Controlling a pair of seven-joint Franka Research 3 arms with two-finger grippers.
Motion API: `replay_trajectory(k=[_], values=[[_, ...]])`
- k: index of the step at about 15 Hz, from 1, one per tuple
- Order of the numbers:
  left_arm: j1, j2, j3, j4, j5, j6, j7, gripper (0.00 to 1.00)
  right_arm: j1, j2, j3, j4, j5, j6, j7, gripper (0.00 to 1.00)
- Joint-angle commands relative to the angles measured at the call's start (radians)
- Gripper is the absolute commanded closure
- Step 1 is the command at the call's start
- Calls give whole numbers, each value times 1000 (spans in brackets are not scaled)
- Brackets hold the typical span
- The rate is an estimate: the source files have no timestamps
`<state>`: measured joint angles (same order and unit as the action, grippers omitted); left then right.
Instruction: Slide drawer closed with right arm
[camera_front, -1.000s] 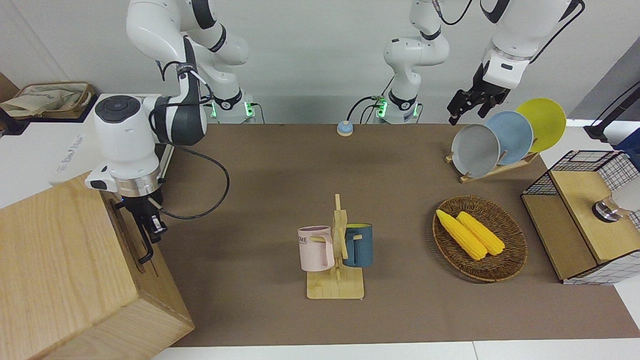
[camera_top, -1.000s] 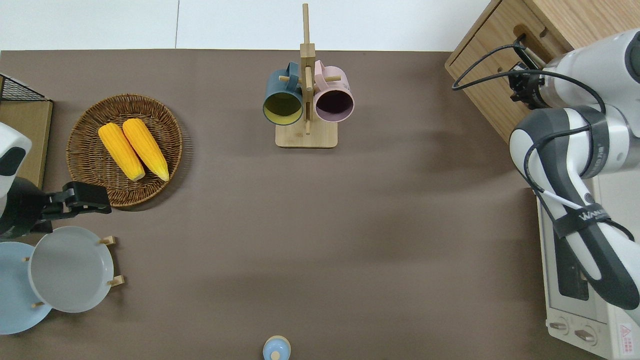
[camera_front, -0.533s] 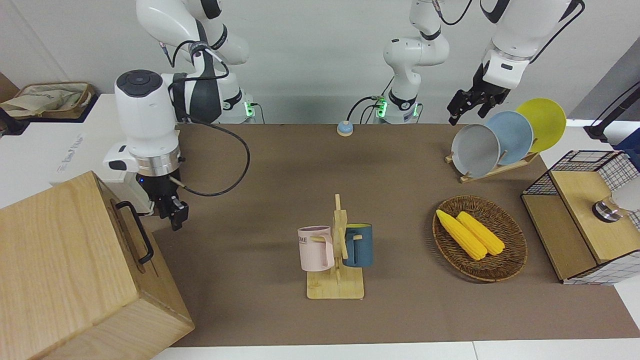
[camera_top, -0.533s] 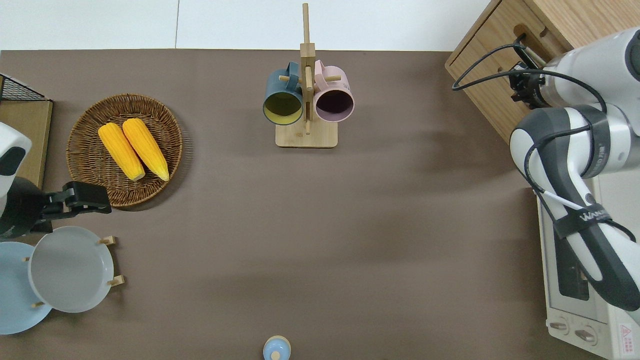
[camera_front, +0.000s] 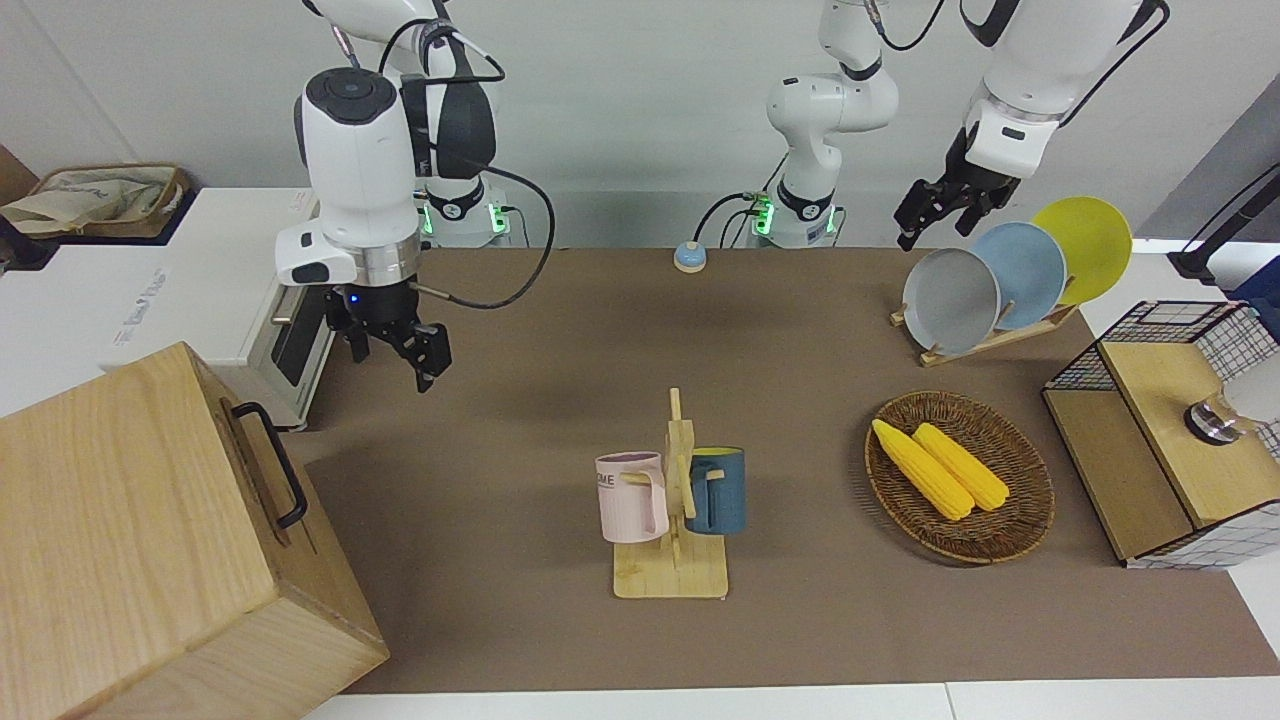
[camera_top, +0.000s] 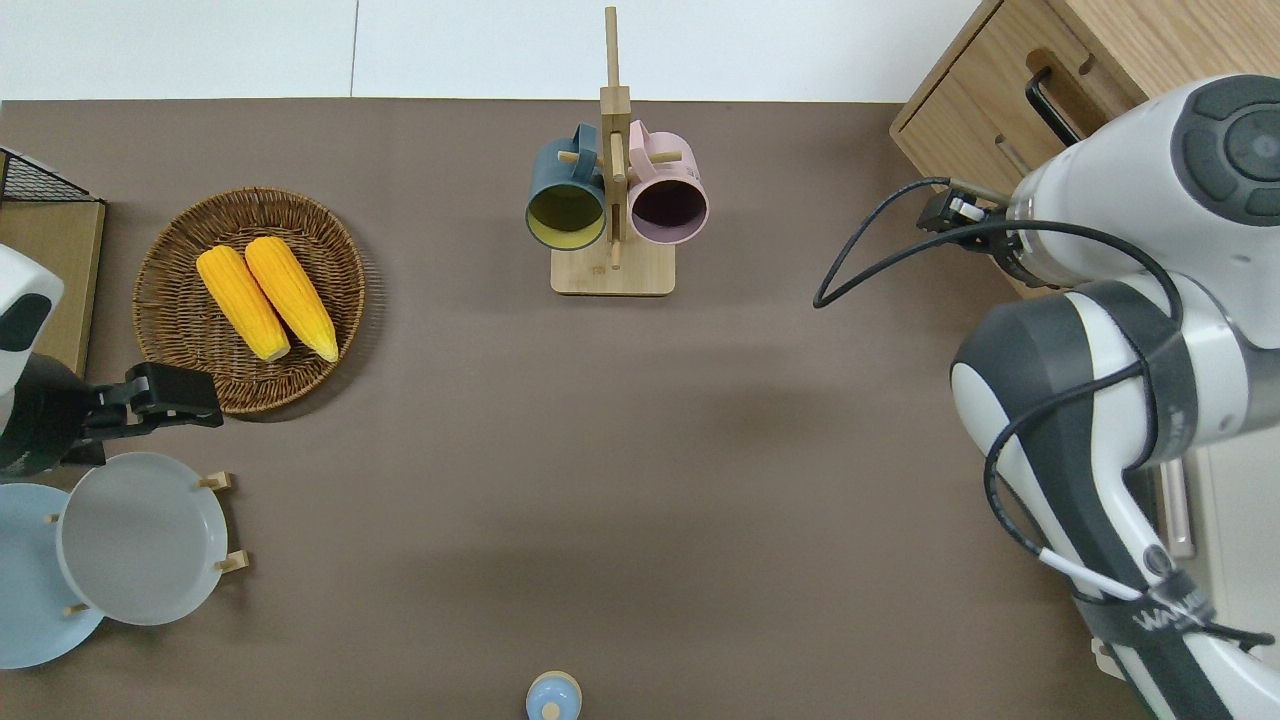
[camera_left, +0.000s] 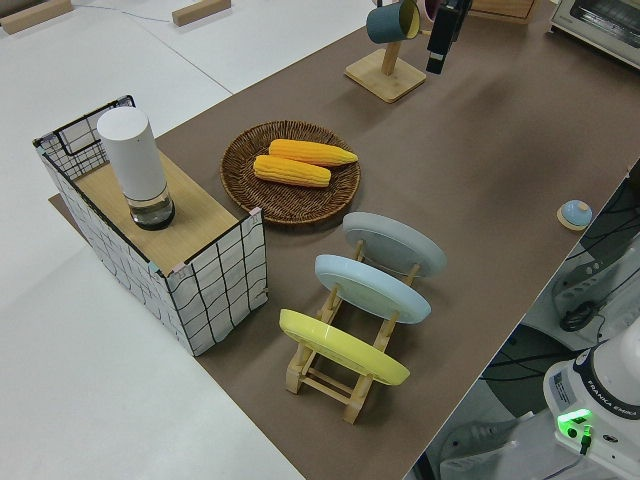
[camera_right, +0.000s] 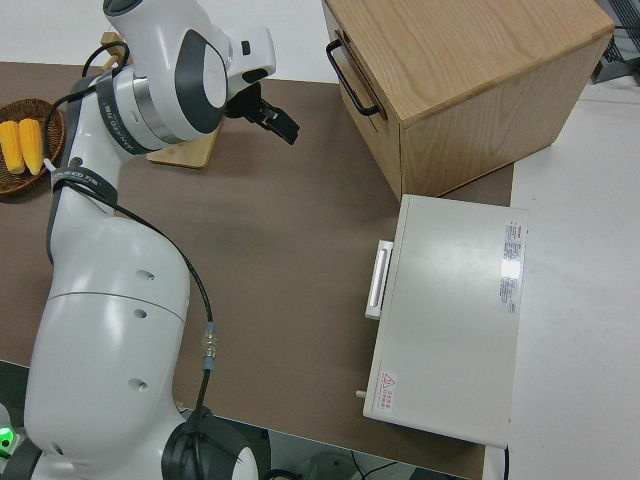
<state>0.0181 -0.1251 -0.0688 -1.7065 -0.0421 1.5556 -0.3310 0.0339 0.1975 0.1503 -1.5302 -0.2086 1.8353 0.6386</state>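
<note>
One camera faces the robots from across the table and takes in its whole length. Another looks straight down; both catch the mug rack (camera_front: 672, 500) (camera_top: 611, 165) and corn basket (camera_front: 960, 478) (camera_top: 250, 298). A raised one at the left arm's end looks along the plate rack (camera_left: 355, 310). The last sits above the toaster oven (camera_right: 445, 315).

The right hand (camera_front: 400, 352) has let go of the drawer's handle (camera_front: 270, 463) and risen clear of the wooden box (camera_front: 130, 540), drawing off over the bare bench (camera_front: 500, 420), its arm swung up and toward the mug rack (camera_front: 672, 520).
</note>
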Motion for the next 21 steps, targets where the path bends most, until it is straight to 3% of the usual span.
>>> replay_trajectory(k=[1,3,10,13,21], values=[[-1,-8,4,4,-1,-17,9,7,17,-111,-50,-44,107,-92,-203,15],[-1,-8,4,4,-1,-17,9,7,43,-157,-86,-44,136,-183,-273,15],[-1,-8,4,4,-1,-17,9,7,80,-234,-127,-31,162,-401,-428,15],[-1,-8,4,4,-1,-17,9,7,127,-237,-187,-15,189,-430,-428,15],[-1,-8,4,4,-1,-17,9,7,110,-228,-167,27,192,-429,-431,15]])
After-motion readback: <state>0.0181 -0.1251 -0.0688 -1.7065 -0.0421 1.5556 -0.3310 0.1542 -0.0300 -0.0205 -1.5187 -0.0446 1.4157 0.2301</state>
